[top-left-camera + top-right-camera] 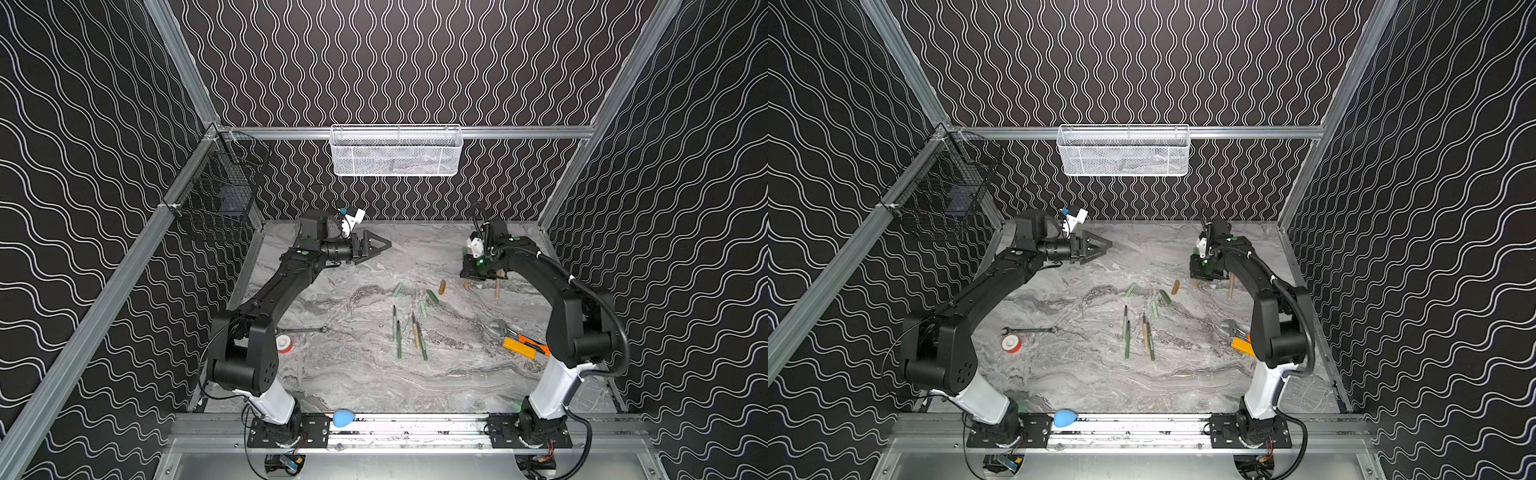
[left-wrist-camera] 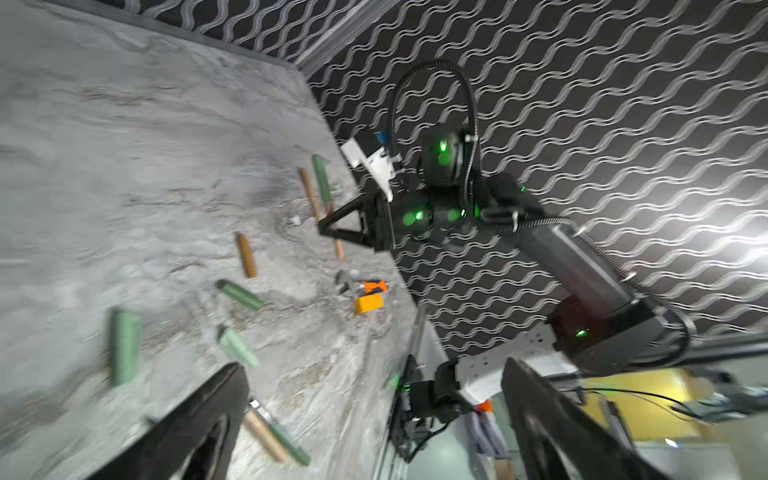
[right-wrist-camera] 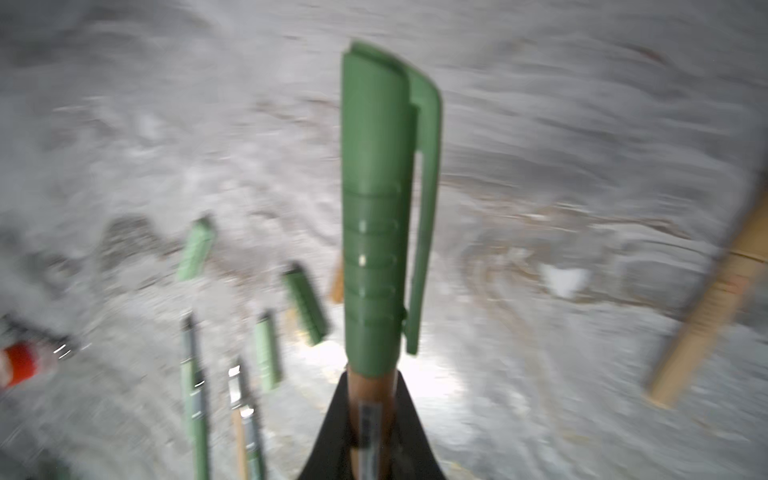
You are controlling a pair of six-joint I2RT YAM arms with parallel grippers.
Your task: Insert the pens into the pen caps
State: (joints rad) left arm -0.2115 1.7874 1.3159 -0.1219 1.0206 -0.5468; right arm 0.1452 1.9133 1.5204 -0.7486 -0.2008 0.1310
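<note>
**Capped, one of five.** The right pincer (image 3: 371, 376) is clamped on the tan barrel of a pen (image 3: 368, 395), low over the far right part of the marble table (image 1: 353, 382). A green cap (image 3: 378, 199) covers the pen's front end, clip showing in the right wrist view. The grip falls on the barrel just behind the cap, so the whole cap is free to be pushed home. (Green cap and tan barrel do not match, though the cap looks seated.)

The left pincer (image 1: 384, 246) hangs above the far left of the table. Its fingers (image 2: 195, 419) are wide apart with nothing between them, and it is turned toward the right arm. That stance seems meant to leave the other arm room.

In both top views four uncapped pens (image 1: 399, 340) lie nearly parallel mid-table, dark tips pointing away from the robot's base. Just beyond the tips lie four loose caps (image 1: 432, 297): two pale green, one dark green, one tan. A tan stick (image 1: 497, 286) lies just beside the right pincer; whether it carries a cap cannot be told. By this count, four pairs wait.

A wrench (image 1: 301, 330), a tape roll (image 1: 284, 344) and an orange utility knife (image 1: 519, 348) lie off to the sides, apart from the pens.
</note>
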